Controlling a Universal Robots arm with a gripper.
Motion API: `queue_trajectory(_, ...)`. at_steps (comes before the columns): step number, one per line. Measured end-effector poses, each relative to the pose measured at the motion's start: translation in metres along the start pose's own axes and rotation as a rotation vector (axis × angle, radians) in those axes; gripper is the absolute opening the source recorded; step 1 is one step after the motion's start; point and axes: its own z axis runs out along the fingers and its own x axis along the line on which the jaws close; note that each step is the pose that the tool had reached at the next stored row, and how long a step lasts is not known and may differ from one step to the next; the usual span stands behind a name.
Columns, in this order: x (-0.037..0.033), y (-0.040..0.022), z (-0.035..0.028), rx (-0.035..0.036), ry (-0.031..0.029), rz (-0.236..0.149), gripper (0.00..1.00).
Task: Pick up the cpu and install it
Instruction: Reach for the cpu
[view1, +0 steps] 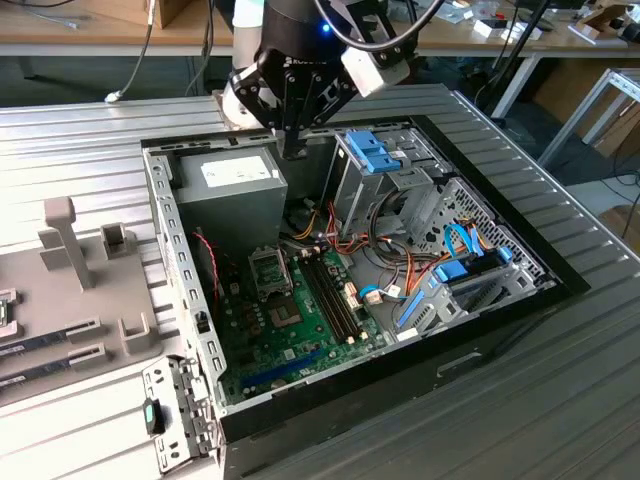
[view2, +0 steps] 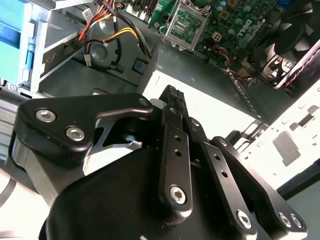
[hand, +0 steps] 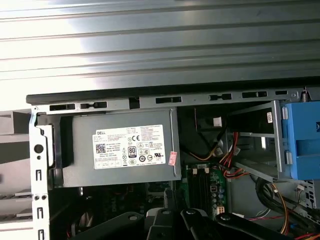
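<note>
Likely light, stiff, fragile, the cpu needs edge holds; my gripper (view1: 294, 152) hangs closed, empty, above the power supply (view1: 228, 185).

Matt grey metal box (hand: 85, 150); ribbed metal table (view1: 80, 130); black matt pincer (view2: 171, 93)
</note>
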Motion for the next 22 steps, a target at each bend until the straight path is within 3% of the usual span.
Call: queue_trajectory(22,0.0052,-0.0004,-0.0001,0.0000,0.0000,0.000,0.11)
